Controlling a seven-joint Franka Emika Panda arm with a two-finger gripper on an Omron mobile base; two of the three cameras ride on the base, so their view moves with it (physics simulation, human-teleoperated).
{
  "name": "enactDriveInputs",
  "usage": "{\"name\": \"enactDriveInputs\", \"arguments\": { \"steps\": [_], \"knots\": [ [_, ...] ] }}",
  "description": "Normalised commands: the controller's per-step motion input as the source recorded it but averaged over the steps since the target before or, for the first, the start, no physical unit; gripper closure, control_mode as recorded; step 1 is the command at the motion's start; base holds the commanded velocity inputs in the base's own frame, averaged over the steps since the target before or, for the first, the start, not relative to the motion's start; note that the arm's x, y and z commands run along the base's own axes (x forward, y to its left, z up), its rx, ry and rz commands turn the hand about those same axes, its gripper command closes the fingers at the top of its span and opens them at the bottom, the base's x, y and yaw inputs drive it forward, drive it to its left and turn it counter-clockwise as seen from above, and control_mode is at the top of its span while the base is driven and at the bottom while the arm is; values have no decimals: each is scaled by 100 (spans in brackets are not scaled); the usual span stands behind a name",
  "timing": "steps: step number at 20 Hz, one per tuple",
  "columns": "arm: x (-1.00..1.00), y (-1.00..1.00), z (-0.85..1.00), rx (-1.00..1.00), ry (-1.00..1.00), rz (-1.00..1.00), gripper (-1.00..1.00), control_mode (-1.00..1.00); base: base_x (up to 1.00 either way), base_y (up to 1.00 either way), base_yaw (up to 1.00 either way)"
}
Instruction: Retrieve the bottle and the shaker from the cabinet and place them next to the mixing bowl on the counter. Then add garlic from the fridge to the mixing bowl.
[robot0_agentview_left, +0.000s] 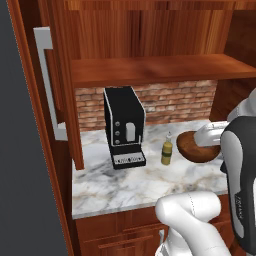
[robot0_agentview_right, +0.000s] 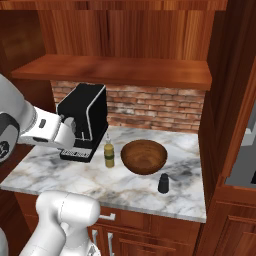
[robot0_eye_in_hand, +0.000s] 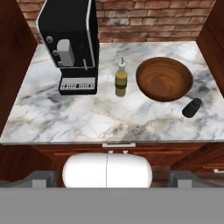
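On the marble tabletop (robot0_eye_in_hand: 109, 118) we see the wooden bowl (robot0_eye_in_hand: 164, 78), with the bottle (robot0_eye_in_hand: 121, 79) just beside it on the coffee machine (robot0_eye_in_hand: 72, 41) side and the dark shaker (robot0_eye_in_hand: 191, 107) near its other side, toward the front edge. Neither touches the bowl. Our gripper hangs back above the cabinet fronts, jaws wide apart, holding nothing.
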Motion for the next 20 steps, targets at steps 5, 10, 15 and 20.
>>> {"name": "enactDriveInputs", "arguments": {
  "steps": [5,10,15,20],
  "knots": [
    [0,0,0,0,0,0,-100,100,-34,0,0],
    [0,0,0,0,0,0,-100,100,-84,-32,16],
    [0,0,0,0,0,0,-100,100,-85,-26,42],
    [0,0,0,0,0,0,-100,100,-20,-1,70]
  ]
}}
